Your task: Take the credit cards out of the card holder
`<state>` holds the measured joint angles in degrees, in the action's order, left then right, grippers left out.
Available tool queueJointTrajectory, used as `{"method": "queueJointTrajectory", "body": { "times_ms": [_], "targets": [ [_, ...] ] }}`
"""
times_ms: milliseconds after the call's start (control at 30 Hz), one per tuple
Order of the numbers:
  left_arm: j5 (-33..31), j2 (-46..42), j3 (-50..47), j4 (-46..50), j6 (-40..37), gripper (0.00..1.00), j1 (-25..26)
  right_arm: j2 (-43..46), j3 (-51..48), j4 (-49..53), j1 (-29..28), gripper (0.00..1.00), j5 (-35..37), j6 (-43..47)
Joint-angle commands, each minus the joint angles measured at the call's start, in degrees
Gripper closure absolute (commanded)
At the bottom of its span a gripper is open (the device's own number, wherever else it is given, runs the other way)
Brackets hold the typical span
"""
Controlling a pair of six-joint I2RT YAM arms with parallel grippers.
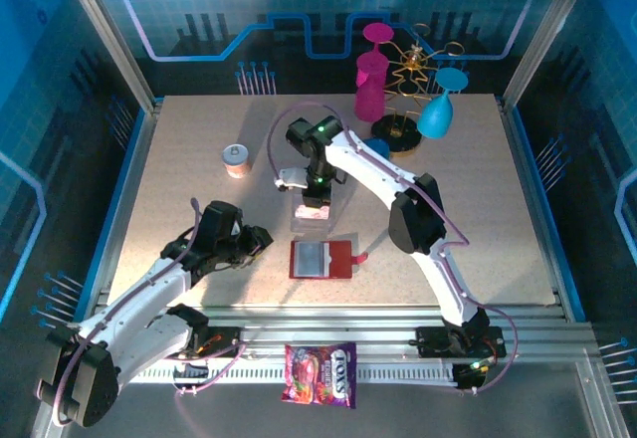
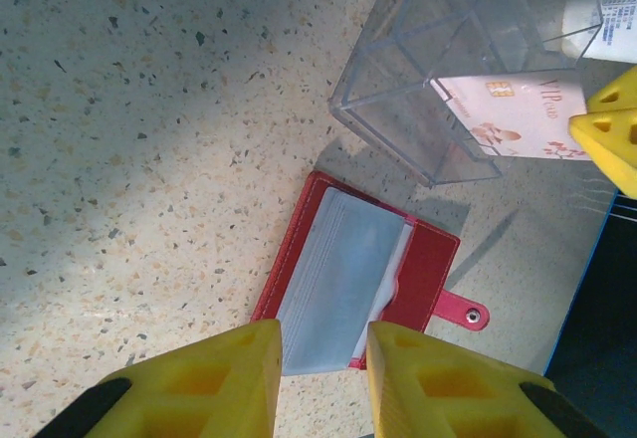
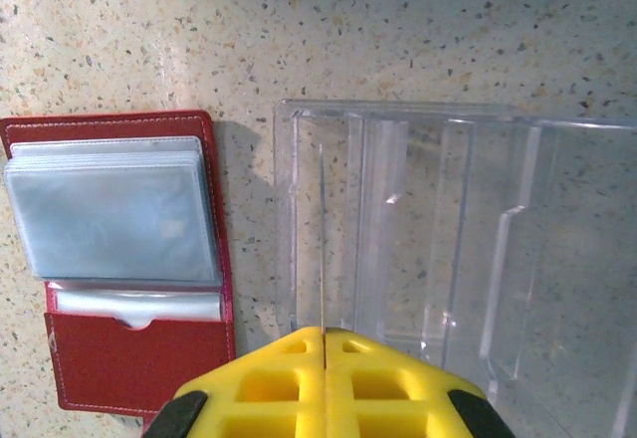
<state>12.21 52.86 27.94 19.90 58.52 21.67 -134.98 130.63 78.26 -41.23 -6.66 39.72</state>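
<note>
We see the right arm stretched forward, wrist turned down, the right gripper [image 3: 324, 336] over the tray [image 3: 398, 111] with jaws clenched on a card [image 2: 503, 109]. The left gripper [image 2: 323, 343] hangs low by the open wallet [image 1: 321, 259] on the bench [image 1: 199, 159], jaws released and empty. The left wrist view shows us the card's pinkish face, which is a mere thin edge from the right wrist.

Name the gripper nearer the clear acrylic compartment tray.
Right. The right gripper hangs directly over the clear acrylic tray, shut on a pinkish-white card. The left gripper, open, hovers at the dark red folding wallet's edge, away from the tray.
</note>
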Motion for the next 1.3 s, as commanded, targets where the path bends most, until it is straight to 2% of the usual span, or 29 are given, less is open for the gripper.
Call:
{"method": "queueJointTrajectory", "body": {
  "times_ms": [0,400,800,1267],
  "targets": [
    [-0.1,0.0,-0.6,1.2,-0.1,0.7,-0.7,-2.3,2.1,4.4,0.2,1.0,-2.5,1.2],
    [0.2,0.0,-0.7,1.4,-0.5,0.7,-1.3,-5.6,3.4,5.8,0.3,1.0,-3.4,1.4],
    [0.4,-0.3,-1.1,1.0,-0.4,0.7,-1.7,-4.4,4.3,4.5,0.3,0.85,-1.1,0.9],
    [0.4,-0.7,-1.3,0.5,-0.1,0.7,-1.7,-1.6,3.8,1.4,0.3,0.82,2.5,-0.6]
  ]
}}
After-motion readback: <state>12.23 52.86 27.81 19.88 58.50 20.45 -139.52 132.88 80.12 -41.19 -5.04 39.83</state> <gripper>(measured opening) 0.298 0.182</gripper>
